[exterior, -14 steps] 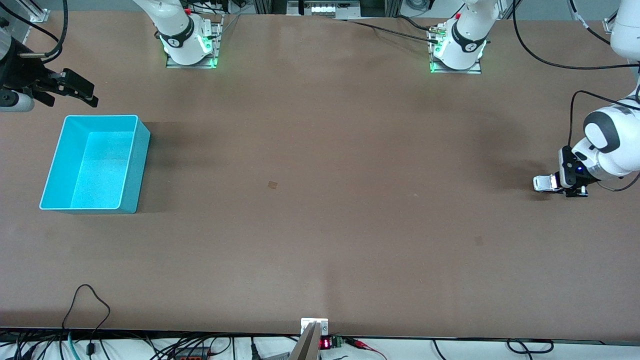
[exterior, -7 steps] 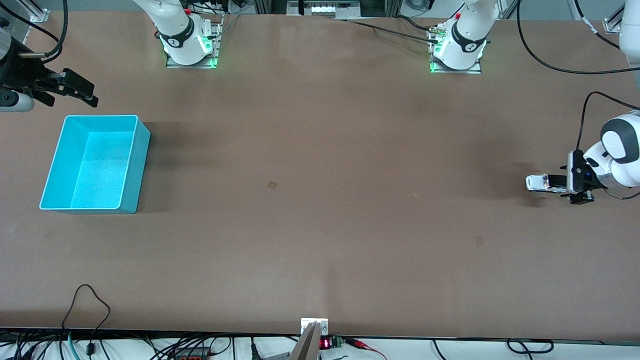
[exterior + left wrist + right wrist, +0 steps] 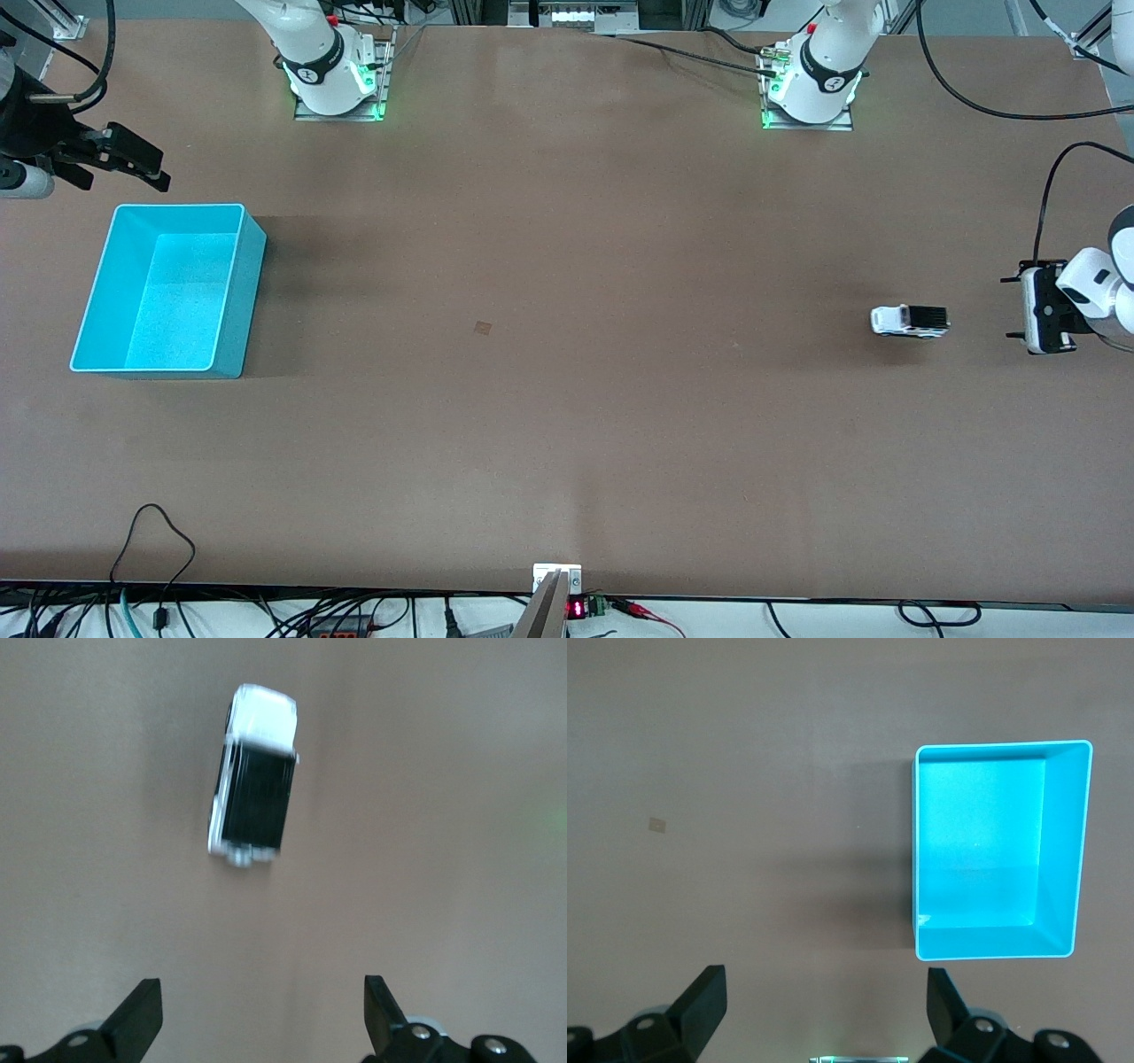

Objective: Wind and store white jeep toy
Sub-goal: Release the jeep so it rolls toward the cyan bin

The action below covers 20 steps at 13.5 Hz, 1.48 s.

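Note:
The white jeep toy (image 3: 910,321) (image 3: 255,784) stands on its wheels on the brown table near the left arm's end, its black rear roof toward my left gripper (image 3: 1012,307) (image 3: 263,1010). That gripper is open and empty, a short gap away from the jeep's rear and not touching it. The turquoise bin (image 3: 177,207) (image 3: 1001,746) is empty at the right arm's end of the table. My right gripper (image 3: 151,164) (image 3: 826,1005) waits open in the air beside the bin, with nothing between its fingers.
A small dark mark (image 3: 483,328) (image 3: 657,824) sits on the table between jeep and bin. The bases (image 3: 337,84) (image 3: 811,89) of two other arms stand along the edge farthest from the front camera. Cables (image 3: 159,532) hang at the edge nearest it.
My left gripper opened, let go of the jeep and drew back toward its own end of the table. The jeep has rolled away from it toward the bin's end.

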Each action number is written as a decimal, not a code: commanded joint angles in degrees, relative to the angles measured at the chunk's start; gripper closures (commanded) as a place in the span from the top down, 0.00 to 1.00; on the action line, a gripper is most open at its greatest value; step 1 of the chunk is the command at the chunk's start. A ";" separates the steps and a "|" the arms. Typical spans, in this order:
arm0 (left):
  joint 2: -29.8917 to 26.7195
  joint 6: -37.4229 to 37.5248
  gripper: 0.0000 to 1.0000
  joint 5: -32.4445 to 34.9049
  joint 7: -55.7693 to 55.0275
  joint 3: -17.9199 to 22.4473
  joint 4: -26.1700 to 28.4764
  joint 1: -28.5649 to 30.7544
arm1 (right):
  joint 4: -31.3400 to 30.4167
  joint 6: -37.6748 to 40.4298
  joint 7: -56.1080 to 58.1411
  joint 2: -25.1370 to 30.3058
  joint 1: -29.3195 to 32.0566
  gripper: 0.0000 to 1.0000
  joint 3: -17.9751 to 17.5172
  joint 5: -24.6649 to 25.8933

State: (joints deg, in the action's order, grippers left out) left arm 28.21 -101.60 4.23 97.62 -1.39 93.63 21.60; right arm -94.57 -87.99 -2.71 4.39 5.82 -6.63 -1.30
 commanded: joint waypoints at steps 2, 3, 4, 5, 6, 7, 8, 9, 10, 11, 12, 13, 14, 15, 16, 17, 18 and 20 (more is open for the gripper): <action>0.18 12.01 1.00 0.52 -12.42 0.07 -8.17 -4.88 | 0.00 0.01 -0.28 0.18 1.13 1.00 -0.22 -0.28; 0.09 15.52 1.00 0.52 -16.46 -0.02 -10.54 -6.46 | -0.09 0.54 -0.28 0.18 1.21 1.00 -0.13 -0.28; 0.01 18.34 1.00 0.26 -20.85 -0.02 -12.48 -7.87 | -0.09 0.71 -0.19 0.18 1.30 1.00 -0.13 -0.28; -0.60 20.02 1.00 -0.01 -25.33 -0.10 -13.55 -9.80 | 0.08 0.28 -0.19 0.18 1.48 1.00 -0.13 -0.28; -1.83 20.74 1.00 -0.10 -29.90 -0.10 -13.82 -11.91 | 0.17 0.10 -0.19 0.18 1.48 1.00 -0.22 -0.19; -3.15 20.92 1.00 -0.10 -34.99 -0.02 -13.82 -13.84 | 0.26 0.28 -0.19 0.18 1.48 1.00 -0.22 -0.19; -4.12 20.92 1.00 -0.27 -39.74 0.24 -13.82 -15.17 | 0.26 0.62 -0.27 0.18 1.74 1.00 -0.13 -0.19; -6.21 20.75 1.00 -0.18 -45.10 0.25 -13.04 -16.48 | 0.26 0.72 -0.28 0.18 2.09 1.00 0.30 -0.28; -7.63 20.74 1.00 -0.36 -50.28 0.25 -12.33 -17.72 | 0.35 0.63 -0.19 0.18 2.27 1.00 0.65 -0.28; -9.03 20.57 1.00 -0.36 -54.86 0.25 -11.20 -18.25 | 0.35 0.63 0.25 0.09 2.36 1.00 0.74 -0.28; -11.48 19.61 1.00 -0.36 -59.52 0.33 -9.27 -19.04 | 0.35 0.63 -0.10 -0.87 2.18 1.00 0.66 -0.28; -13.95 17.77 1.00 -0.45 -66.26 0.33 -6.64 -20.18 | 0.61 0.54 -0.19 -1.14 1.92 1.00 0.48 -0.19; -16.23 15.06 1.00 -0.71 -71.81 0.33 -3.66 -20.71 | 0.61 0.63 -0.10 -1.32 1.74 1.00 0.40 -0.19; -18.34 13.20 1.00 -2.02 -75.87 0.33 -1.36 -20.89 | 0.61 0.72 1.03 -1.32 1.92 1.00 0.39 -0.28; -20.10 11.53 1.00 -2.90 -79.83 0.51 0.66 -21.15 | 0.61 0.72 1.13 -1.32 2.00 1.00 0.39 -0.89; -21.60 8.82 1.00 -2.91 -85.00 1.03 2.33 -21.85 | 0.61 0.63 1.57 -1.40 2.01 1.00 0.39 -1.07; -23.18 6.44 1.00 -2.91 -90.36 1.56 4.00 -22.38 | 0.52 0.80 1.66 -2.01 1.74 1.00 0.31 -1.07; -26.09 2.66 1.00 -2.91 -96.37 2.18 6.38 -23.78 | 0.35 1.94 1.57 -2.46 1.83 1.00 0.22 -0.55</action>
State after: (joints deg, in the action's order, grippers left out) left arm 7.20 -94.89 2.15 6.78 -0.96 94.73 -0.05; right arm -94.56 -87.54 -1.89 2.39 7.37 -6.12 -1.42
